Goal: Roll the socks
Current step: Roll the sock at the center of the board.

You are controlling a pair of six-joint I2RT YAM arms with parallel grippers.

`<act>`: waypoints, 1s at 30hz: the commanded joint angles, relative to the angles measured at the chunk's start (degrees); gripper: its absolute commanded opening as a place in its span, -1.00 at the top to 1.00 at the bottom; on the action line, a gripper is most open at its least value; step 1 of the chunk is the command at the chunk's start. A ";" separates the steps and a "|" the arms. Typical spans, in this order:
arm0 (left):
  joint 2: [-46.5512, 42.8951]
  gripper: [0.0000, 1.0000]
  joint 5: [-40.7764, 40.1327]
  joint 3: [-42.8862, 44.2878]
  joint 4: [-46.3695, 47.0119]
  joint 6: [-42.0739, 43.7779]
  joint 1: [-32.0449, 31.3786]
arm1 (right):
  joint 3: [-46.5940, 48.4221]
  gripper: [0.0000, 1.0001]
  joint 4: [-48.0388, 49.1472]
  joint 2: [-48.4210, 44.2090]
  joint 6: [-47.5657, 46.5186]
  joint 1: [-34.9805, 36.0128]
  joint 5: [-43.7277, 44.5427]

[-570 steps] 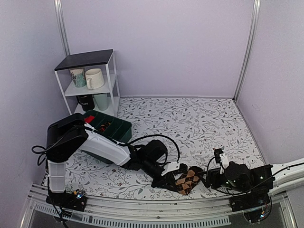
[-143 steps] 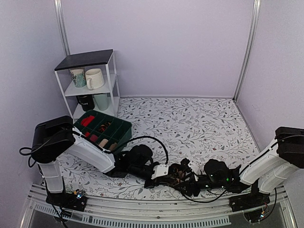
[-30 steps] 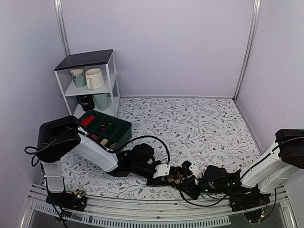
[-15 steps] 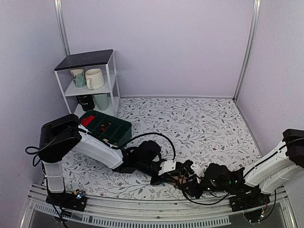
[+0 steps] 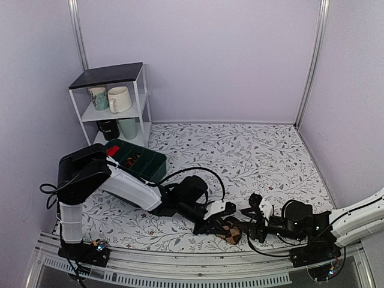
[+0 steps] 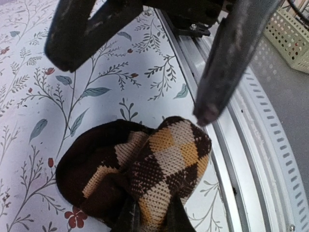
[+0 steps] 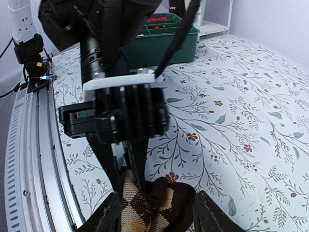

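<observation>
Table (image 5: 252, 153): spread with a pale cloth printed in leaves and small red flowers, it fills the middle of the overhead view; a metal rail (image 5: 198, 276) runs along its bottom edge.
Shelf unit (image 5: 114, 99): white frame with a dark top, standing in the upper left corner of the overhead view, with mugs (image 5: 119, 99) on its tiers.
Left arm (image 5: 129, 186): reaches from the lower left across the cloth toward the bottom centre, lying low over the table.
Right arm (image 5: 312, 225): comes in from the lower right, also low, and faces the left arm.
Green bin (image 5: 144, 162): divided into compartments, it sits on the table just in front of the shelf unit, with something red in its far end.
Socks (image 5: 229, 233) (image 6: 161, 162) (image 7: 145, 203): dark brown with tan and orange diamonds, bunched into a loose roll on the cloth at the bottom centre of the overhead view, close to the rail and between the two arms.
Left pincer (image 5: 221, 228) (image 6: 152, 220) (image 7: 126, 174): clamped tight on the near edge of the socks, with fabric pinched between its fingers.
Right pincer (image 5: 253, 217) (image 6: 145, 72) (image 7: 157, 220): jaws partly open to either side of the roll and gripping nothing; one fingertip (image 6: 207, 113) stands just beside the patterned edge.
</observation>
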 commanded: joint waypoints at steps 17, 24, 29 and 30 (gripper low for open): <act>9.15 1.00 0.35 -2.80 -24.20 -2.26 0.75 | 3.26 0.35 5.56 21.52 10.00 1.43 -11.00; 10.05 1.00 -0.07 -2.45 -23.96 -2.22 1.28 | 3.70 0.18 0.41 19.52 15.30 1.59 -12.05; 10.15 1.00 -0.05 -2.57 -23.73 -2.31 1.36 | 3.57 -0.22 -5.55 10.07 16.87 1.69 -8.99; 10.15 1.00 -0.04 -2.58 -23.78 -2.28 1.35 | 3.31 -0.28 -6.68 7.87 17.30 1.70 -8.39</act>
